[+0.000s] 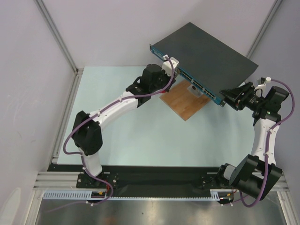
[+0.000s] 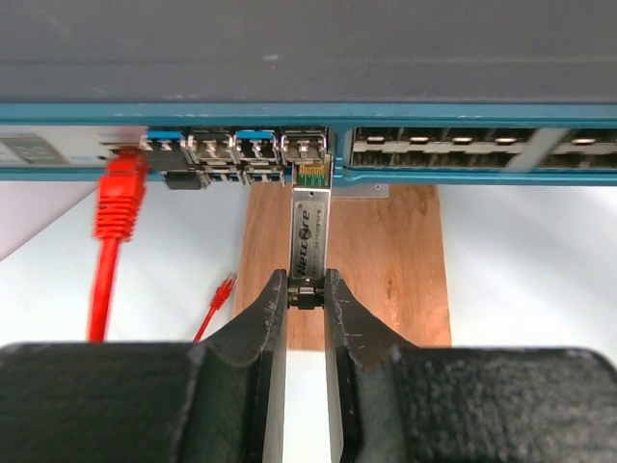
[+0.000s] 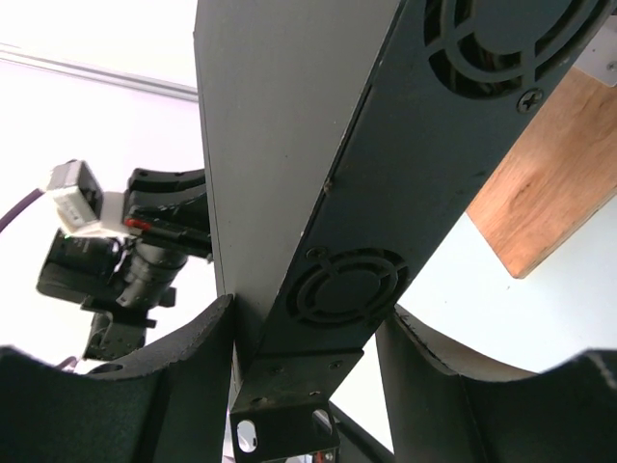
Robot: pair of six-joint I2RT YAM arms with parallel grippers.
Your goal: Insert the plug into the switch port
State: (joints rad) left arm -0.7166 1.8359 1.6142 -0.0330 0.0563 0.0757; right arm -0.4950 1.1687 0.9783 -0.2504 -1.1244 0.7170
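- Top view: the switch (image 1: 206, 58) hangs tilted over the counter (image 1: 140, 136). One end is clamped in the right fingers (image 1: 227, 97), and the blue port edge faces the left fingers (image 1: 174, 78).
- A wooden board (image 1: 185, 101) lies under that edge, between the two sets of fingers.
- Left wrist: the left fingers are pinched tight on the tail of the plug (image 2: 308, 227), a slim silver module pointing straight ahead of them.
- The plug's nose is right at the port row, gold contacts showing at the mouth, so it is not fully seated.
- The switch face runs across just beyond the fingertips. A red cable (image 2: 116, 212) is plugged in off to their left, and the board lies below and ahead.
- Right wrist: the switch's end, with its round fan grilles, fills the gap between the right fingers, one finger pressed on each side.
- The left arm (image 3: 125, 246) shows beyond the left-hand finger, and a board corner shows past the right-hand one.
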